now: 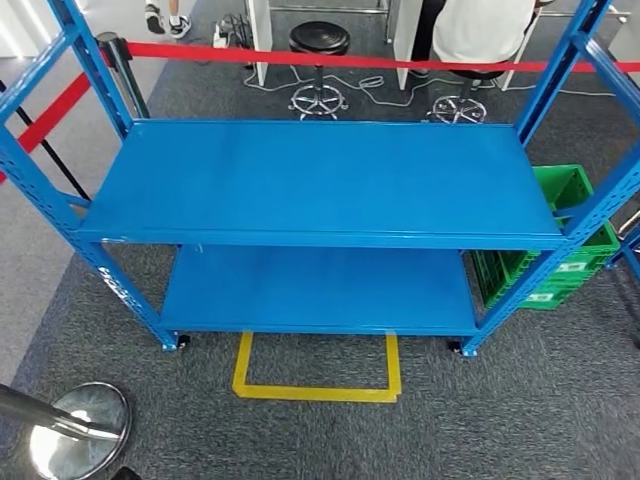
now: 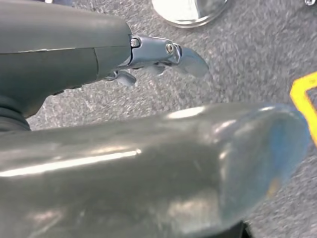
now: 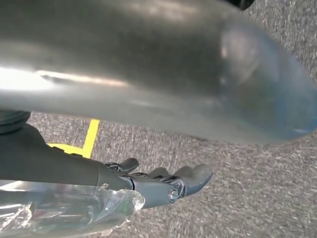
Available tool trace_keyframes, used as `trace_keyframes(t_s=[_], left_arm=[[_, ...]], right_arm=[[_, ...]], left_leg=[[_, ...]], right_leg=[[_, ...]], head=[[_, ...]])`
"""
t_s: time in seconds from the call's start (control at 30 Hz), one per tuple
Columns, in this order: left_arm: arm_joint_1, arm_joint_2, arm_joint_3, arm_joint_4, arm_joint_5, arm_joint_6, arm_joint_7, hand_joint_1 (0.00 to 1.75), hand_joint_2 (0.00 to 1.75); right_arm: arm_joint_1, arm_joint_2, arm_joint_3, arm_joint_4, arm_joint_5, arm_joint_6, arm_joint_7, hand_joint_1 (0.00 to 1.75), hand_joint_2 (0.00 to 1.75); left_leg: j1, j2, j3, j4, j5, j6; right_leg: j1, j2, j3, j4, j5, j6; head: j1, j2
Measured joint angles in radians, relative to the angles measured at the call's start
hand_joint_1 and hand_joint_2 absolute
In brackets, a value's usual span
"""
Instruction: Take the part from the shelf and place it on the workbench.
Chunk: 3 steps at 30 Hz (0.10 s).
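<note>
shelf (image 1: 317, 180): glossy blue metal (painted) | floor (image 1: 528, 410): rough grey carpet

Blue two-tier shelf (image 1: 317, 180) on grey carpet (image 1: 528, 420).

— What lies beyond the rack?
— A red barrier tape (image 1: 362, 60) stretches across, and past it stand two black stools (image 1: 320, 40) on chrome bases, cables trailing between them. A person (image 1: 477, 25) in white sits on the right one.
— And to the sides?
— A green crate (image 1: 567, 240) on the right; a chrome stanchion base (image 1: 79, 430) near left.
— On the floor?
— Yellow tape (image 1: 317, 390) marks a rectangle on grey carpet (image 1: 528, 410).
</note>
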Motion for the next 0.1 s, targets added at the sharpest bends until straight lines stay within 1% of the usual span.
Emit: trace_keyframes(t_s=[0.03, 0.07, 0.1], left_arm=[[0.001, -0.001, 0.0, -0.005, 0.004, 0.0, 0.002, 0.0, 0.0], [0.002, -0.001, 0.0, -0.008, 0.006, 0.001, 0.004, 0.0, 0.0], [0.002, -0.002, 0.0, -0.01, 0.007, 0.001, 0.004, 0.0, 0.0]], right_arm=[[0.001, 0.0, -0.002, 0.0, 0.002, 0.001, 0.0, 0.0, 0.0], [0.002, 0.0, -0.004, 0.001, 0.003, 0.001, 0.0, 0.0, 0.0], [0.002, 0.0, -0.004, 0.001, 0.003, 0.002, 0.0, 0.0, 0.0]], left_leg=[[-0.001, -0.003, 0.008, 0.0, -0.006, 0.002], [-0.002, -0.006, 0.018, 0.0, -0.014, 0.003], [-0.003, -0.008, 0.023, 0.0, -0.018, 0.004]], right_leg=[[0.001, 0.008, -0.043, 0.068, -0.025, 0.0], [0.001, 0.012, -0.083, 0.121, -0.041, 0.0], [0.002, 0.014, -0.105, 0.149, -0.05, 0.001]], head=[[0.002, 0.0], [0.004, 0.0], [0.004, 0.0]])
